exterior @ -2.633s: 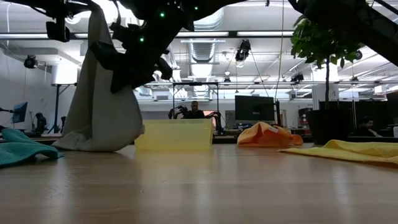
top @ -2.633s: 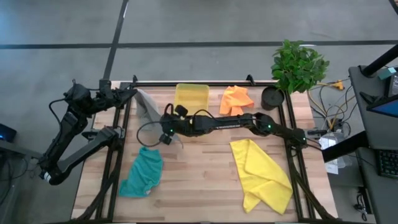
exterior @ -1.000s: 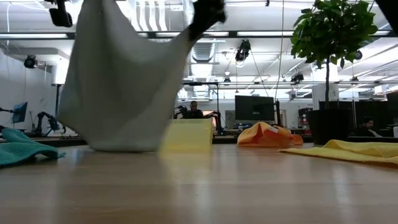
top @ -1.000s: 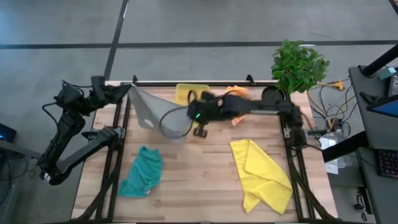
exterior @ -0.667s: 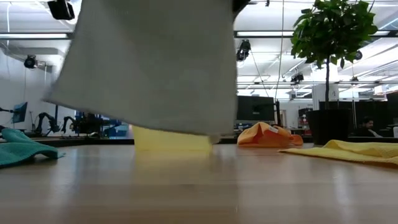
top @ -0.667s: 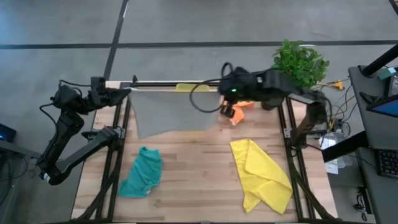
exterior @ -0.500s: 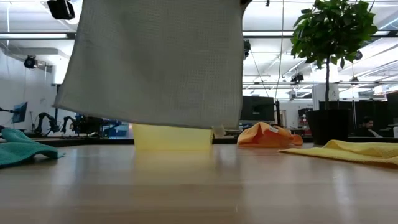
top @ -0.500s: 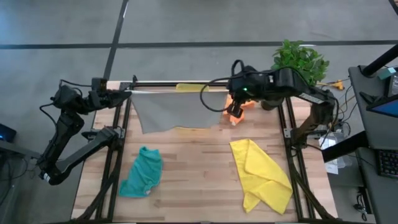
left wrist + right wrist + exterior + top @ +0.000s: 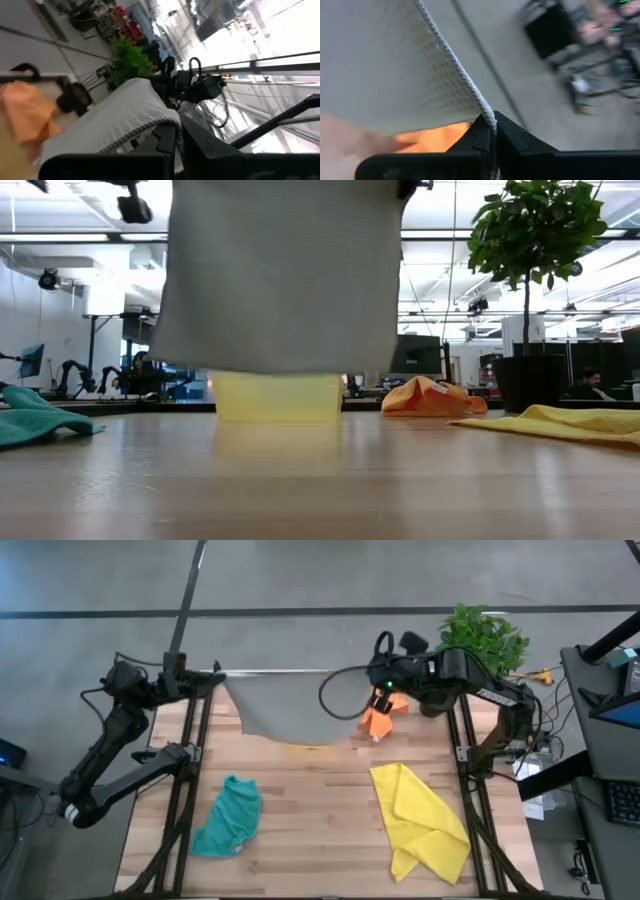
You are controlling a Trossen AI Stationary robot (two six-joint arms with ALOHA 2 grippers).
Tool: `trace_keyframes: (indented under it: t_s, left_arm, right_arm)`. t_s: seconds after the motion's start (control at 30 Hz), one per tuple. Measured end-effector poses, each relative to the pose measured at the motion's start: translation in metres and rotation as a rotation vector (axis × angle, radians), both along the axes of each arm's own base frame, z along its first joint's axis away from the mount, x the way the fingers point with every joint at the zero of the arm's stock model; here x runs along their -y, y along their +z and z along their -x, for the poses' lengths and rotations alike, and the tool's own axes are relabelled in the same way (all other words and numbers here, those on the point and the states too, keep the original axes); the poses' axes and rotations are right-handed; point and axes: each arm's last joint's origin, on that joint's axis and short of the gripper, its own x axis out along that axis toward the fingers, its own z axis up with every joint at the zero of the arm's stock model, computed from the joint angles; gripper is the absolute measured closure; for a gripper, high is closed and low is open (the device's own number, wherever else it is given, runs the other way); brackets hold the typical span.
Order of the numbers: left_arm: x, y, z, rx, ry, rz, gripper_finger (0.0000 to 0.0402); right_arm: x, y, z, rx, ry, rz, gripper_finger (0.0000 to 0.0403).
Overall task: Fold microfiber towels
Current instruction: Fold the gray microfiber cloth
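Above the table's far edge, grey towel (image 9: pixel 290 705) stretched left-right, hanging down.

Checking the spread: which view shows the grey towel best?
The low view: the grey towel hangs flat, face-on, above the table. The high view shows it from above, stretched between the left gripper and right gripper. Wrist views show only pinched corners.

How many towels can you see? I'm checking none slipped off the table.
4. The grey towel hangs stretched between both claws at the far edge, the orange towel lies far right, the teal towel near left, the yellow towel near right.
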Motion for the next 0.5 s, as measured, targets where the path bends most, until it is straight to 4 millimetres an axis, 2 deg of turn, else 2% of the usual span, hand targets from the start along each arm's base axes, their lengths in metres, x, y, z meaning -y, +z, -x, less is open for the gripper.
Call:
trace_keyframes:
  t_s: [0.2, 0.37, 0.5]
  left_arm:
    - [-0.022, 0.023, -0.016, 0.04, -0.008, -0.066, 0.0401]
    - [-0.034, 0.041, -0.025, 0.023, 0.003, -0.132, 0.0402]
    - [-0.032, 0.042, -0.025, -0.01, 0.001, -0.152, 0.0402]
  right_arm:
    - [0.018, 0.015, 0.011, -0.023, -0.071, 0.112, 0.0395]
    - [0.016, 0.033, 0.035, 0.024, -0.15, 0.218, 0.0395]
    - [0.009, 0.039, 0.057, 0.13, -0.175, 0.139, 0.0395]
